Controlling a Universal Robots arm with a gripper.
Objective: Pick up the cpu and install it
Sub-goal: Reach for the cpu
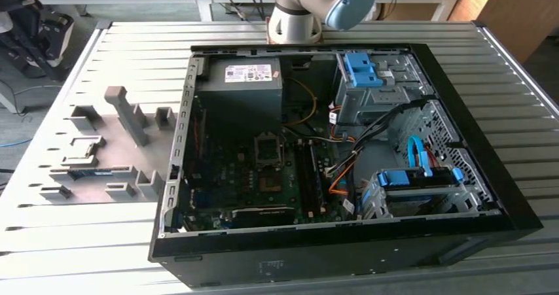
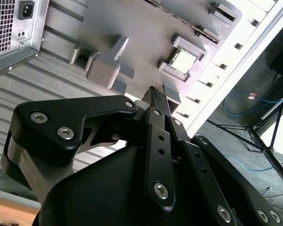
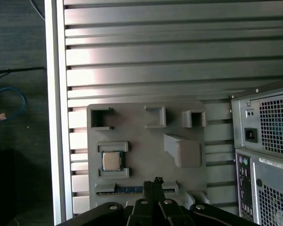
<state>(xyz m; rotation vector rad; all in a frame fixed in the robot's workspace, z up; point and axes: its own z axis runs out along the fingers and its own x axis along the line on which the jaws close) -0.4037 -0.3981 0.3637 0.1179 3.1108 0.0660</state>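
**One cpu, seated in its tray nest, not lifted**

Item 1. The cpu: a small square chip with a pale metal top. We find it lying flat in a framed nest of the grey tray. Nothing touches it.

Item 2. The tray: it lies on the slatted metal table, just beside the open case, on the exterior view's left. It carries several raised blocks and pockets. In the first wrist view we note a thin blue-green memory stick in the slot next to the cpu's nest.

Item 3. The gripper: in both wrist views we see it over the tray, near the cpu and apart from it. Its black fingertips are drawn together into one narrow point, with nothing between them.

Item 4. The case: it lies on its side with the board exposed. We record the socket near the board's middle and the grey power supply beyond it, toward the arm.
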